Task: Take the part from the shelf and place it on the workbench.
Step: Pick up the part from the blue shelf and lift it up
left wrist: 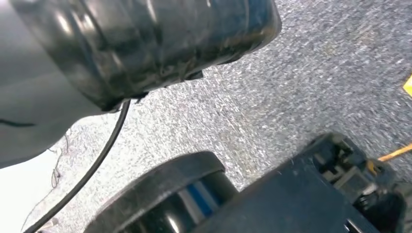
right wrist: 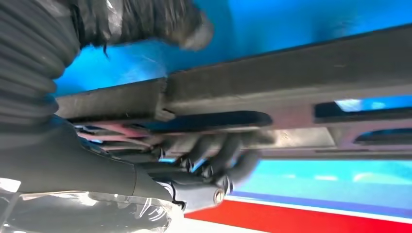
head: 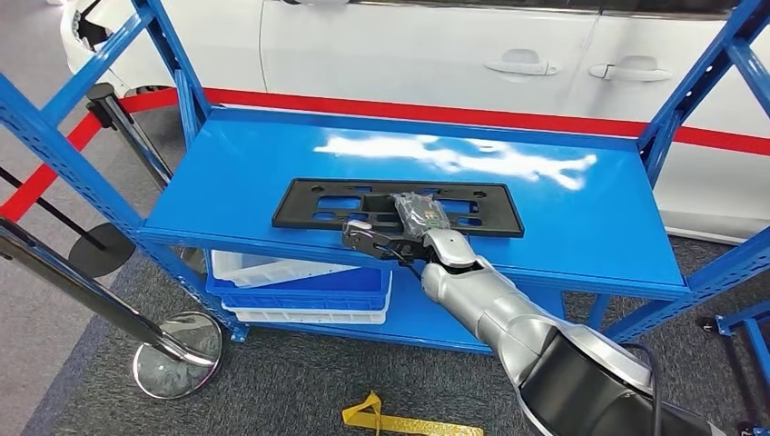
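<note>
Right hand [head: 410,234] seemingly clasped on black part [head: 318,204] atop shelf [head: 581,218]; stacked bins [head: 300,289] underneath, contents hidden.

The part [head: 318,205] I'm after is a flat black plastic plate, long and rectangular, with several slots and cut-outs through it. It lies flat on the top blue shelf [head: 581,218], lengthwise along the front edge and just behind it, nearer the left half. My right hand [head: 399,232] covers its front middle; in my wrist view, my fingers [right wrist: 218,155] curl against its edge.
</note>
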You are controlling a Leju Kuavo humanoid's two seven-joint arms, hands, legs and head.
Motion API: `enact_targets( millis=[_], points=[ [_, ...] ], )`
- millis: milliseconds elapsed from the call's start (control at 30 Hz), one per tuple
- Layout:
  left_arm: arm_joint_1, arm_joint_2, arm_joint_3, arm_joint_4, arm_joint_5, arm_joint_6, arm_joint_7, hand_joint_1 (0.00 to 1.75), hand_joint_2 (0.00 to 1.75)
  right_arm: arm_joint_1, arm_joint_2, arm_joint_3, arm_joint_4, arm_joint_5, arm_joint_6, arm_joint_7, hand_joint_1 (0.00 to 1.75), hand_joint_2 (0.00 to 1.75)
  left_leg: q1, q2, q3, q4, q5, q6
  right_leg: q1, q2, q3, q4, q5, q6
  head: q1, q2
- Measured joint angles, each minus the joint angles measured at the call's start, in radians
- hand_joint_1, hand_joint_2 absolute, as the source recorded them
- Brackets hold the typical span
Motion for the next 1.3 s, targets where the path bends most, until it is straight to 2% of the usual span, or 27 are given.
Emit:
enact_targets(
  millis=[67, 133, 167, 200, 233, 267, 300, 333, 367, 467, 500, 567, 633, 667, 700, 733, 800, 833, 900, 967, 1033, 1067, 1133, 1167, 1200, 1233, 1300],
  points=[
    [-0.002, 0.000, 0.000, 0.000, -0.002, 0.001, 0.000, 0.00, 0.00, -0.002, -0.006, -0.002, 0.001, -0.001, 0.000, -0.004, 1.75, 1.75, 0.004, 0.002, 0.006, -0.013, 0.008, 0.007, 0.000, -0.003, -0.035, 0.083, -0.050, 0.007, 0.003, 0.000],
    [-0.002, 0.000, 0.000, 0.000, -0.007, 0.002, 0.001, 0.00, 0.00, 0.000, -0.011, -0.004, 0.003, -0.003, 0.001, -0.011, 1.75, 1.75, 0.004, 0.002, 0.005, -0.012, 0.009, 0.009, -0.001, -0.004, -0.092, 0.209, -0.105, 0.011, 0.005, 0.000],
    [-0.002, 0.000, 0.000, 0.000, -0.011, 0.004, 0.001, 0.00, 0.00, 0.002, -0.014, -0.005, 0.004, -0.004, 0.002, -0.014, 1.75, 1.75, 0.004, 0.002, 0.005, -0.010, 0.008, 0.009, -0.003, -0.004, -0.110, 0.246, -0.112, 0.013, 0.005, 0.000],
    [-0.002, 0.000, 0.000, 0.000, -0.014, 0.006, 0.002, 0.00, 0.00, 0.003, -0.015, -0.006, 0.005, -0.005, 0.004, -0.017, 1.75, 1.75, 0.005, 0.002, 0.004, -0.008, 0.007, 0.008, -0.005, -0.005, -0.110, 0.246, -0.099, 0.014, 0.005, 0.000],
    [-0.002, 0.000, 0.000, 0.000, -0.016, 0.008, 0.002, 0.00, 0.00, 0.002, -0.016, -0.007, 0.006, -0.006, 0.005, -0.019, 1.75, 1.75, 0.006, 0.002, 0.005, -0.004, 0.004, 0.007, -0.008, -0.006, -0.089, 0.204, -0.069, 0.016, 0.005, 0.000],
    [-0.002, 0.000, 0.000, 0.000, -0.019, 0.010, 0.002, 0.00, 0.00, 0.002, -0.017, -0.008, 0.006, -0.007, 0.006, -0.020, 1.75, 1.75, 0.007, 0.001, 0.004, 0.003, -0.001, 0.004, -0.011, -0.007, -0.057, 0.136, -0.035, 0.018, 0.005, 0.000],
    [-0.003, 0.000, 0.000, 0.000, -0.023, 0.012, 0.002, 0.00, 0.00, 0.001, -0.017, -0.009, 0.007, -0.008, 0.008, -0.021, 1.75, 1.75, 0.006, 0.000, 0.002, 0.010, -0.006, 0.000, -0.013, -0.008, -0.025, 0.073, -0.014, 0.019, 0.006, 0.000],
    [-0.004, 0.000, 0.000, 0.000, -0.027, 0.015, 0.002, 0.00, 0.00, 0.000, -0.018, -0.010, 0.007, -0.008, 0.011, -0.023, 1.75, 1.75, 0.005, -0.001, -0.003, 0.019, -0.011, -0.005, -0.013, -0.008, -0.004, 0.027, -0.001, 0.016, 0.006, 0.000],
    [-0.005, 0.000, 0.000, 0.000, -0.031, 0.017, 0.003, 0.00, 0.00, -0.001, -0.018, -0.010, 0.007, -0.009, 0.013, -0.026, 1.75, 1.75, 0.003, -0.001, -0.007, 0.025, -0.013, -0.009, -0.012, -0.007, 0.005, 0.005, -0.001, 0.012, 0.006, 0.000],
    [-0.008, 0.000, 0.000, 0.000, -0.041, 0.024, 0.004, 0.00, 0.00, -0.003, -0.018, -0.010, 0.007, -0.009, 0.012, -0.038, 1.75, 1.75, 0.003, -0.002, -0.013, 0.031, -0.014, -0.018, -0.009, -0.007, 0.007, 0.000, 0.000, -0.005, 0.005, 0.000],
    [-0.008, 0.000, 0.000, 0.000, -0.043, 0.026, 0.005, 0.00, 0.00, -0.004, -0.018, -0.010, 0.007, -0.008, 0.007, -0.043, 1.75, 1.75, 0.004, -0.002, -0.017, 0.042, -0.024, -0.022, -0.010, -0.008, 0.010, -0.002, 0.002, -0.011, 0.004, 0.000],
    [-0.009, -0.001, 0.000, 0.000, -0.045, 0.028, 0.007, 0.00, 0.00, -0.005, -0.018, -0.011, 0.007, -0.008, -0.003, -0.054, 1.75, 1.75, 0.008, -0.002, -0.052, 0.121, -0.072, -0.030, -0.013, -0.011, 0.013, -0.007, 0.006, -0.021, 0.001, 0.000],
    [-0.010, -0.001, 0.000, 0.000, -0.045, 0.029, 0.010, 0.00, 0.00, -0.003, -0.019, -0.011, 0.007, -0.008, -0.014, -0.068, 1.75, 1.75, 0.010, -0.001, -0.112, 0.250, -0.130, -0.036, -0.011, -0.011, 0.010, -0.008, 0.007, -0.025, 0.000, 0.000],
    [-0.010, -0.001, 0.000, 0.000, -0.045, 0.029, 0.011, 0.00, 0.00, -0.001, -0.019, -0.011, 0.008, -0.010, -0.022, -0.077, 1.75, 1.75, 0.010, -0.001, -0.133, 0.294, -0.141, -0.037, -0.010, -0.011, 0.009, -0.008, 0.008, -0.026, 0.000, 0.000],
    [-0.010, -0.001, 0.000, 0.000, -0.045, 0.030, 0.012, 0.00, 0.00, 0.000, -0.019, -0.012, 0.008, -0.011, -0.030, -0.085, 1.75, 1.75, 0.010, -0.001, -0.138, 0.306, -0.135, -0.037, -0.009, -0.010, 0.008, -0.008, 0.008, -0.027, 0.000, 0.000],
    [-0.010, -0.001, 0.000, 0.000, -0.045, 0.030, 0.013, 0.00, 0.00, 0.001, -0.019, -0.012, 0.008, -0.014, -0.036, -0.092, 1.75, 1.75, 0.010, -0.001, -0.124, 0.278, -0.111, -0.035, -0.009, -0.009, 0.008, -0.008, 0.009, -0.027, 0.000, 0.000],
    [-0.012, -0.001, 0.000, 0.000, -0.045, 0.032, 0.014, 0.00, 0.00, 0.001, -0.019, -0.014, 0.008, -0.020, -0.047, -0.103, 1.75, 1.75, 0.009, -0.001, -0.058, 0.148, -0.047, -0.028, -0.008, -0.007, 0.010, -0.008, 0.010, -0.026, 0.000, 0.000],
    [-0.013, -0.001, 0.000, 0.000, -0.045, 0.032, 0.014, 0.00, 0.00, 0.001, -0.019, -0.016, 0.008, -0.024, -0.054, -0.110, 1.75, 1.75, 0.007, -0.002, -0.028, 0.086, -0.028, -0.024, -0.006, -0.005, 0.009, -0.007, 0.011, -0.023, 0.000, 0.000],
    [-0.016, -0.002, 0.000, 0.000, -0.045, 0.034, 0.013, 0.00, 0.00, 0.001, -0.019, -0.021, 0.007, -0.039, -0.081, -0.141, 1.75, 1.75, 0.002, -0.003, -0.003, 0.029, -0.021, -0.019, -0.004, -0.003, 0.004, -0.010, 0.016, -0.013, 0.001, 0.000],
    [-0.015, -0.002, 0.000, 0.000, -0.045, 0.039, 0.012, 0.00, 0.00, 0.002, -0.021, -0.030, -0.002, -0.063, -0.130, -0.198, 1.75, 1.75, 0.003, -0.002, -0.001, 0.019, -0.015, -0.011, -0.004, -0.002, 0.002, -0.014, 0.021, -0.001, 0.002, 0.000],
    [-0.014, -0.002, 0.000, 0.000, -0.046, 0.052, 0.012, 0.00, 0.00, 0.005, -0.026, -0.044, -0.032, -0.089, -0.191, -0.265, 1.75, 1.75, 0.007, 0.000, 0.005, 0.004, -0.005, 0.001, -0.003, -0.003, -0.011, 0.011, -0.001, 0.008, 0.003, 0.000],
    [-0.014, -0.002, 0.000, 0.000, -0.048, 0.060, 0.014, 0.00, 0.00, 0.008, -0.031, -0.053, -0.059, -0.099, -0.220, -0.289, 1.75, 1.75, 0.009, 0.002, 0.007, -0.002, -0.001, 0.006, -0.003, -0.004, -0.029, 0.053, -0.027, 0.011, 0.005, 0.000],
    [-0.012, -0.003, 0.000, 0.000, -0.053, 0.074, 0.018, 0.00, 0.00, 0.020, -0.046, -0.072, -0.128, -0.110, -0.255, -0.304, 1.75, 1.75, 0.007, 0.002, 0.007, -0.003, 0.000, 0.011, -0.004, -0.006, -0.086, 0.185, -0.091, 0.015, 0.006, 0.000],
    [-0.010, -0.003, 0.000, 0.000, -0.054, 0.078, 0.019, 0.00, 0.00, 0.029, -0.054, -0.081, -0.161, -0.111, -0.261, -0.299, 1.75, 1.75, 0.007, 0.002, 0.007, -0.002, -0.001, 0.012, -0.004, -0.006, -0.111, 0.240, -0.109, 0.017, 0.007, 0.000],
    [-0.009, -0.003, 0.000, 0.000, -0.054, 0.081, 0.020, 0.00, 0.00, 0.038, -0.062, -0.089, -0.189, -0.111, -0.262, -0.294, 1.75, 1.75, 0.007, 0.001, 0.007, -0.001, -0.002, 0.012, -0.005, -0.006, -0.122, 0.265, -0.109, 0.018, 0.007, 0.000],
    [-0.008, -0.003, 0.000, 0.000, -0.055, 0.084, 0.020, 0.00, 0.00, 0.047, -0.067, -0.095, -0.214, -0.110, -0.263, -0.292, 1.75, 1.75, 0.007, -0.001, 0.007, 0.002, -0.004, 0.012, -0.007, -0.007, -0.114, 0.248, -0.089, 0.018, 0.007, 0.000],
    [-0.007, -0.003, 0.000, 0.000, -0.062, 0.091, 0.018, 0.00, 0.00, 0.059, -0.080, -0.110, -0.260, -0.109, -0.271, -0.302, 1.75, 1.75, 0.007, -0.006, 0.006, 0.011, -0.011, 0.009, -0.008, -0.009, -0.054, 0.123, -0.026, 0.015, 0.007, 0.000]
  ],
)
